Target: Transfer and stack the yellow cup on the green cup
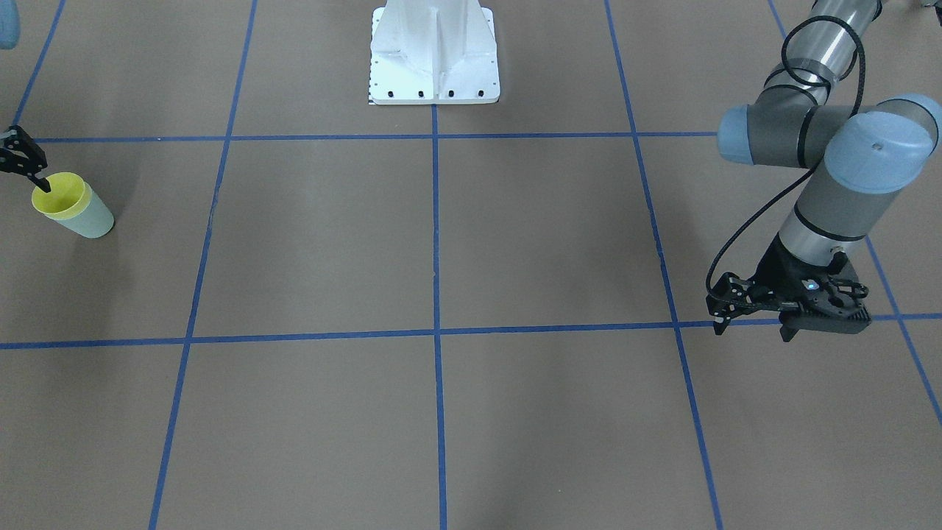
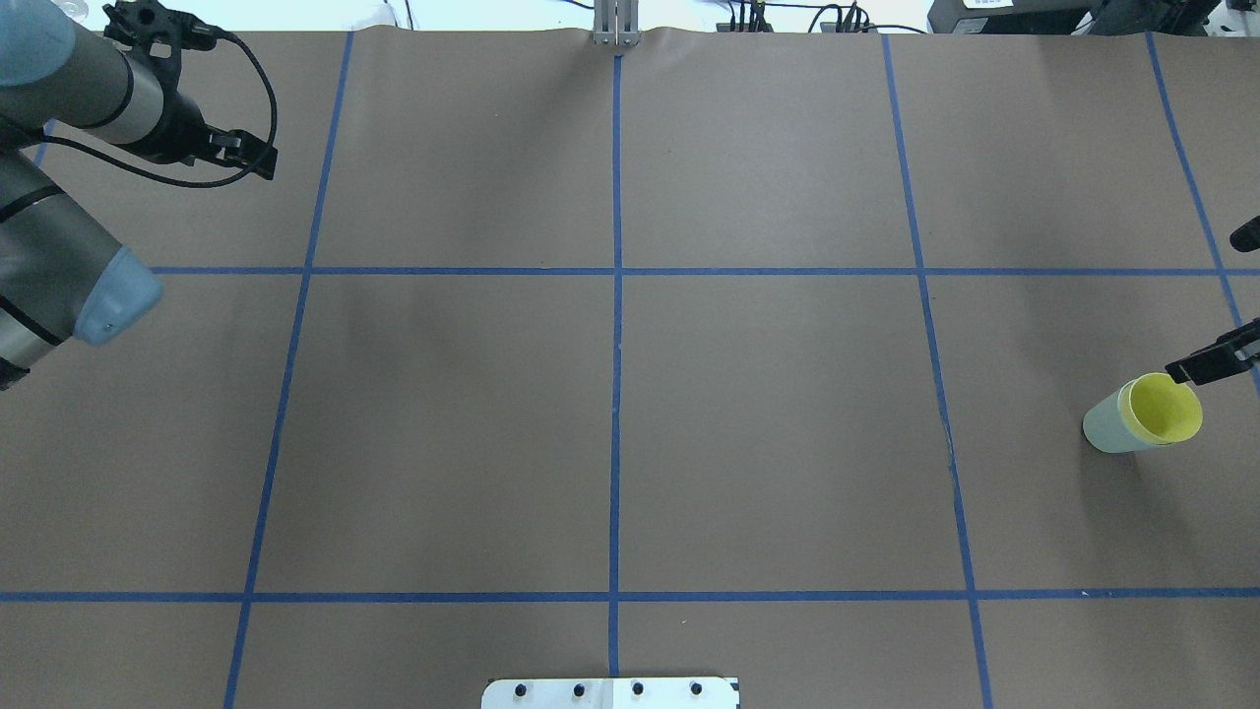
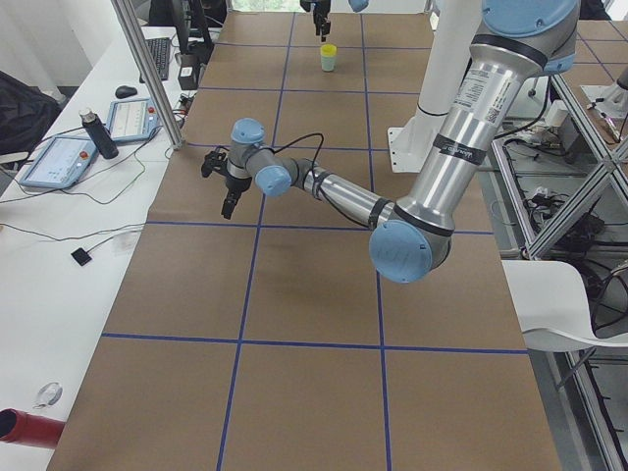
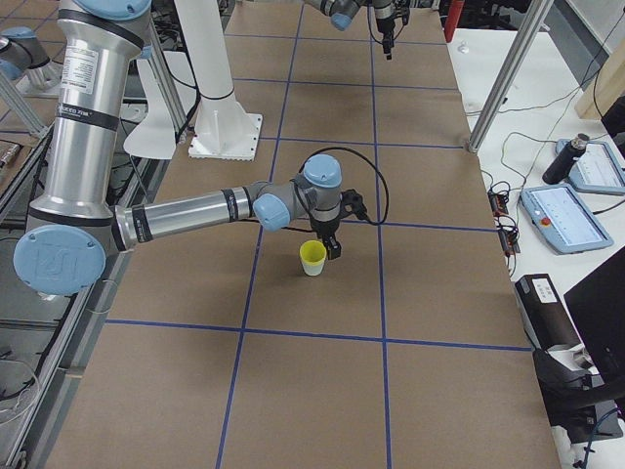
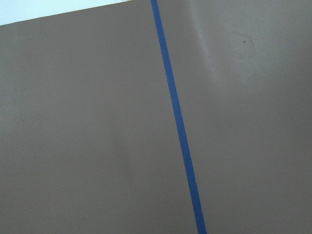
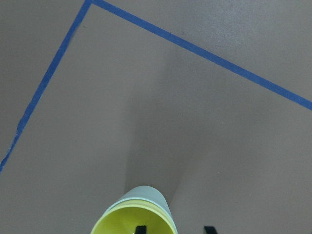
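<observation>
The yellow cup (image 1: 57, 195) sits nested inside the green cup (image 1: 92, 219), upright on the brown table at the robot's far right. Both show in the overhead view, the yellow cup (image 2: 1166, 409) inside the green cup (image 2: 1107, 425). My right gripper (image 6: 174, 229) is open just above the rim, one fingertip (image 6: 140, 229) over the yellow cup's inside (image 6: 126, 223) and the other outside it. The green cup (image 6: 146, 195) shows as a pale body below the rim. My left gripper (image 1: 752, 330) is open and empty, far off over the table's left side.
The white robot base (image 1: 434, 66) stands at the table's robot-side edge. Blue tape lines (image 2: 616, 271) divide the brown table into squares. Tablets and a bottle (image 3: 93, 132) lie on the white desk beyond the table's far side.
</observation>
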